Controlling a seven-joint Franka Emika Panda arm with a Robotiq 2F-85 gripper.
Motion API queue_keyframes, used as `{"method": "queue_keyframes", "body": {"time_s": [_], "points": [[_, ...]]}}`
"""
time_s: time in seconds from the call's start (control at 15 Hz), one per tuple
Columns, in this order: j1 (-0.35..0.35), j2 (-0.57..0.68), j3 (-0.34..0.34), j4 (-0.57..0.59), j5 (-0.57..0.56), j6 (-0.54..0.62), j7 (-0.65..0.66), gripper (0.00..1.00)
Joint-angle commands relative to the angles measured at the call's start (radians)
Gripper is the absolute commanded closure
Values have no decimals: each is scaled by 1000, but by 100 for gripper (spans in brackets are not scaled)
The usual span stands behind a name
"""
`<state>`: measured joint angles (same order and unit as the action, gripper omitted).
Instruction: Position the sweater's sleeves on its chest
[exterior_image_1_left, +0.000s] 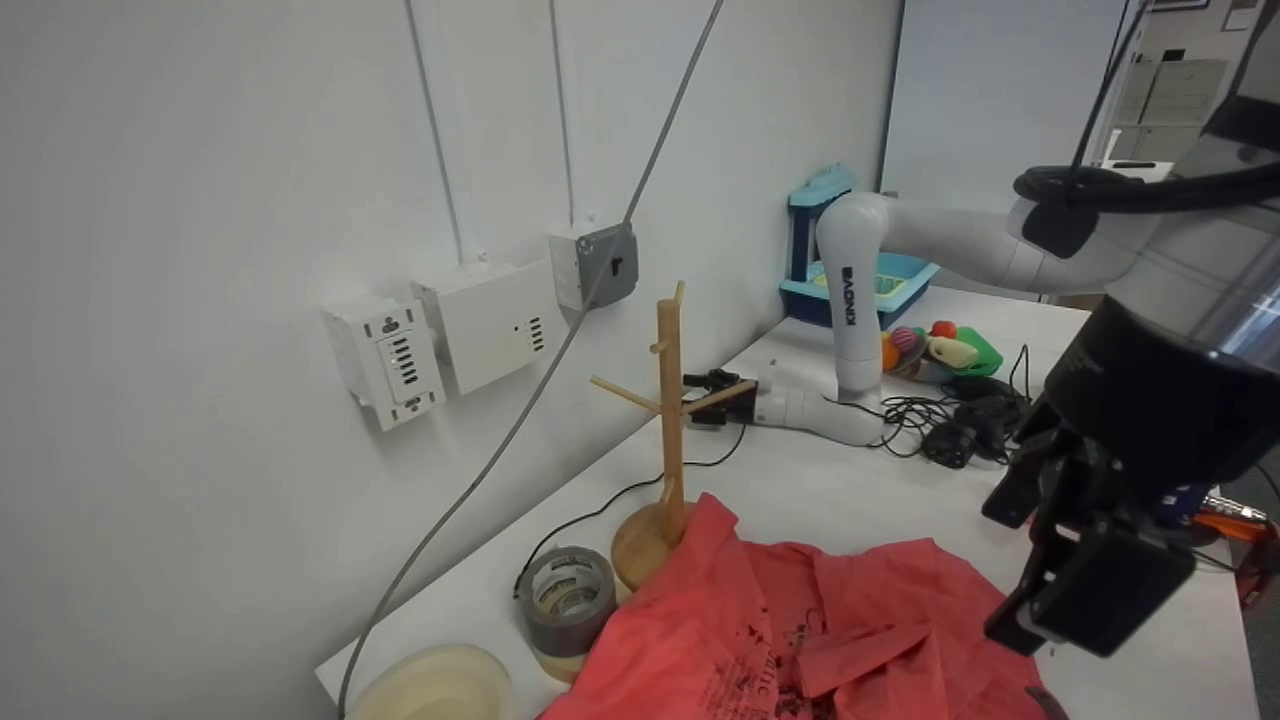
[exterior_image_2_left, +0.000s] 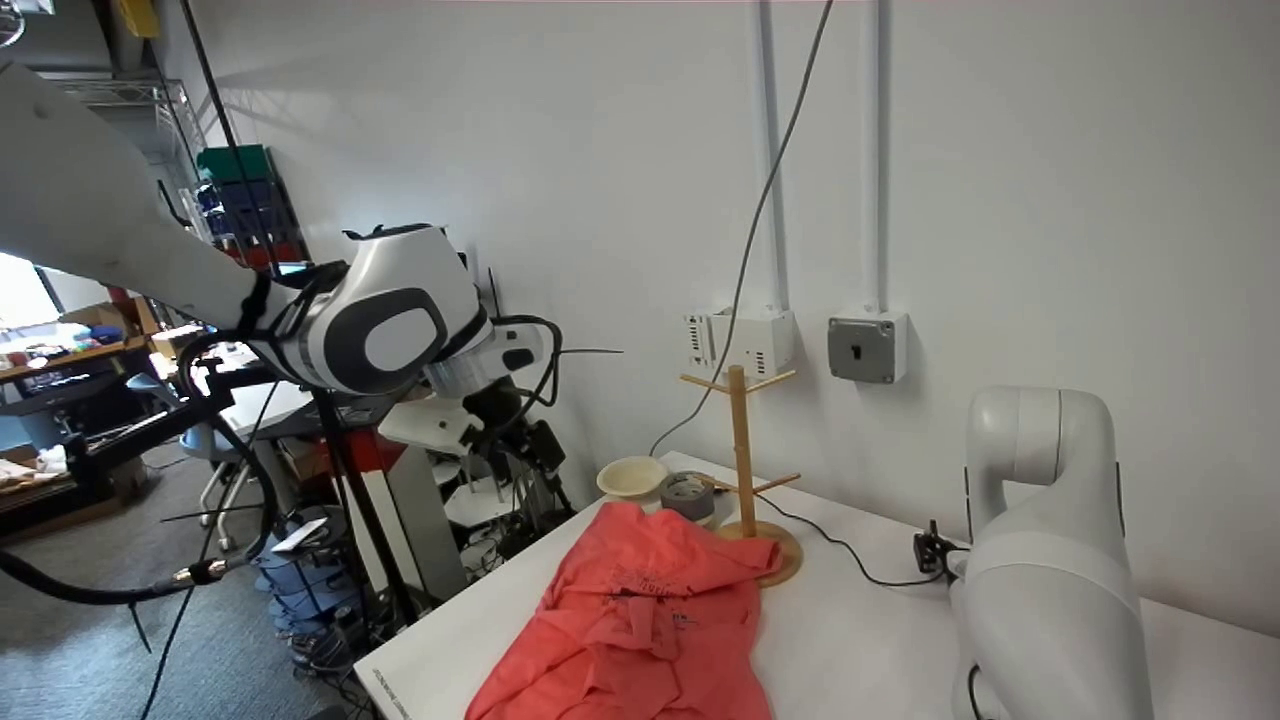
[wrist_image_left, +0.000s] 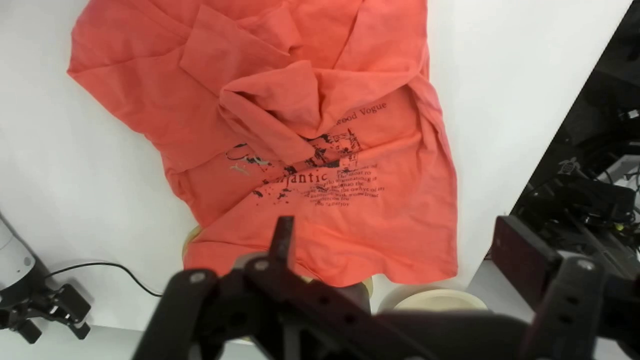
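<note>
In the wrist view, the folded coral-red sleeves (wrist_image_left: 292, 92) lie toward eleven o'clock from the spread, empty Robotiq gripper (wrist_image_left: 400, 245).

Even light, faint shadows on wall (exterior_image_2_left: 600, 180), window (exterior_image_2_left: 22, 292) glaring white — parted jaws blurred in wrist view

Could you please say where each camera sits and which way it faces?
An exterior view: from near the pale bowl, facing along the wall over the sweater; gripper and robot arm at picture right.
An exterior view: from near the Kinova arm, facing the wall; robot arm and gripper at picture left.
Wrist view: on the robot arm, facing down at the sweater's printed chest; the gripper's open fingers at the bottom.
Both exterior views share the sweater, wooden stand, gripper and Kinova arm.
</note>
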<state>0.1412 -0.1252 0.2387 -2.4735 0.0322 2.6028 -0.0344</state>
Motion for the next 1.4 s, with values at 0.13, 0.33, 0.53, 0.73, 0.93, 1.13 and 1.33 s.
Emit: {"method": "queue_keyframes", "body": {"time_s": [0.13,0.33,0.53,0.73,0.93,1.13,1.33], "points": [[20,0,-21,1,-4,-2,3,0],[20,0,-21,1,-4,-2,3,0],[21,0,-21,1,-4,-2,3,0],[5,0,-16,-3,-91,15,24,0],[-1,2,-18,-5,-176,32,54,0],[3,4,-22,-5,-198,40,74,0],[10,7,-24,-5,-168,48,80,0]]}}
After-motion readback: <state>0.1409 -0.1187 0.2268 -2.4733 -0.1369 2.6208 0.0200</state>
